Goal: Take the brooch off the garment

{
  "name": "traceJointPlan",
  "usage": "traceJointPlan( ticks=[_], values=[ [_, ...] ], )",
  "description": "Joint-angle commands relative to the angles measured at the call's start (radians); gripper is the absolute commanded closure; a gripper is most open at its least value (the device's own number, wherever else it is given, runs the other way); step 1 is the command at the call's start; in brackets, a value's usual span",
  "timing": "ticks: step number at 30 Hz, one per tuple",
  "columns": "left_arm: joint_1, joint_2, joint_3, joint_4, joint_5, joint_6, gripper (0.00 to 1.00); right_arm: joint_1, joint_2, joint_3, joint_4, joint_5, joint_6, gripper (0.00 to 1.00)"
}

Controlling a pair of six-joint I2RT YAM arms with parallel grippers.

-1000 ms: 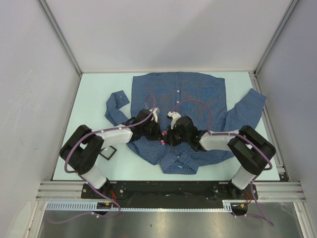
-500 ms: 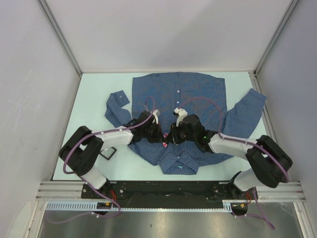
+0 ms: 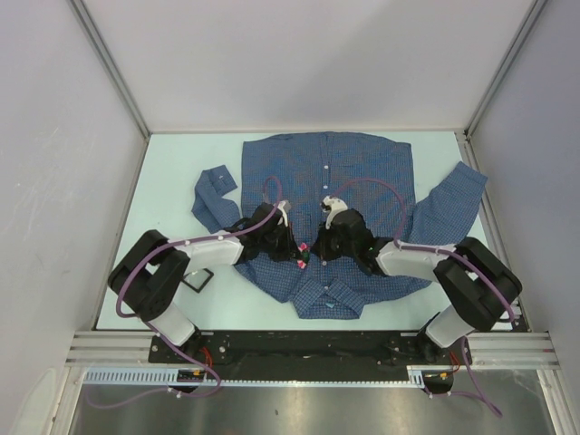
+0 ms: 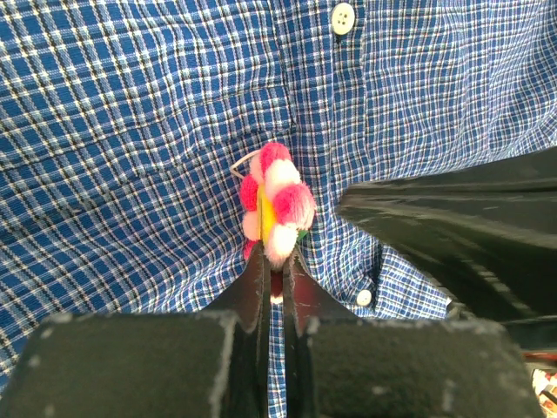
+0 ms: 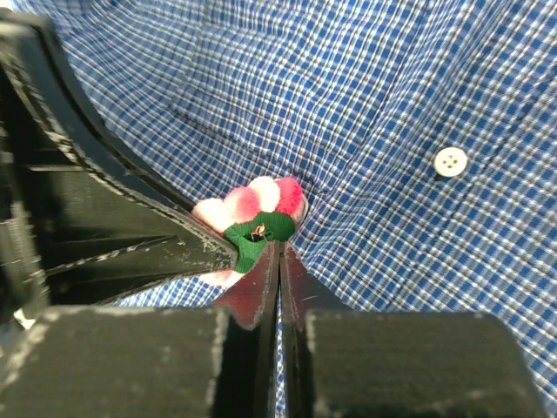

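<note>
Pinching the brooch (image 4: 277,205) edge-on, the left gripper (image 4: 274,261) has its fingers pressed nearly together on the flower's lower rim, mid-frame in the left wrist view. The right gripper (image 5: 278,261) comes in from the opposite side, fingers pressed together, tips at the green backing (image 5: 258,237); can't tell if it grips backing, pin or just cloth. The brooch stands upright off the garment (image 3: 362,172), lower middle of the shirt, just left of the button row in the top view, and looks still pinned. Judgement: the step in hand is working the pin free. The left should hold the flower steady and lift slightly so the cloth tents, while the right works the clasp or pins the fabric down. Pull along the pin line, not sideways, or the weave snags. A white button (image 4: 343,16) sits beyond, at the top of the frame. The shirt lies flat on the table (image 3: 172,163). Versus half a second ago: brooch at the same spot, left arm unchanged, right arm's elbow drawn in slightly toward the upper left, and its wrist a bit higher in frame.
</note>
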Motion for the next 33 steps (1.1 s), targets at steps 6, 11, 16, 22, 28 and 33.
traceJointPlan(
  ticks=[6, 11, 16, 22, 28, 33],
  values=[
    [0.017, 0.044, -0.038, -0.099, -0.109, 0.012, 1.00, 0.053, 0.102, 0.019, 0.129, 0.122, -0.059, 1.00],
    [0.017, 0.044, -0.039, -0.096, -0.110, 0.015, 1.00, 0.070, 0.119, 0.023, 0.137, 0.125, -0.079, 1.00],
    [0.017, 0.043, -0.041, -0.095, -0.112, 0.013, 1.00, 0.093, 0.108, 0.022, 0.140, 0.095, -0.079, 1.00],
    [0.017, 0.032, -0.044, -0.075, -0.102, 0.021, 0.86, 0.100, 0.096, 0.022, 0.120, 0.102, -0.045, 1.00],
    [0.017, 0.000, -0.058, -0.055, -0.104, 0.018, 0.64, 0.111, 0.062, 0.014, 0.105, 0.097, -0.024, 1.00],
    [0.017, 0.009, -0.049, -0.019, -0.090, -0.001, 0.59, 0.111, 0.039, -0.001, 0.114, 0.094, -0.016, 1.00]
  ],
)
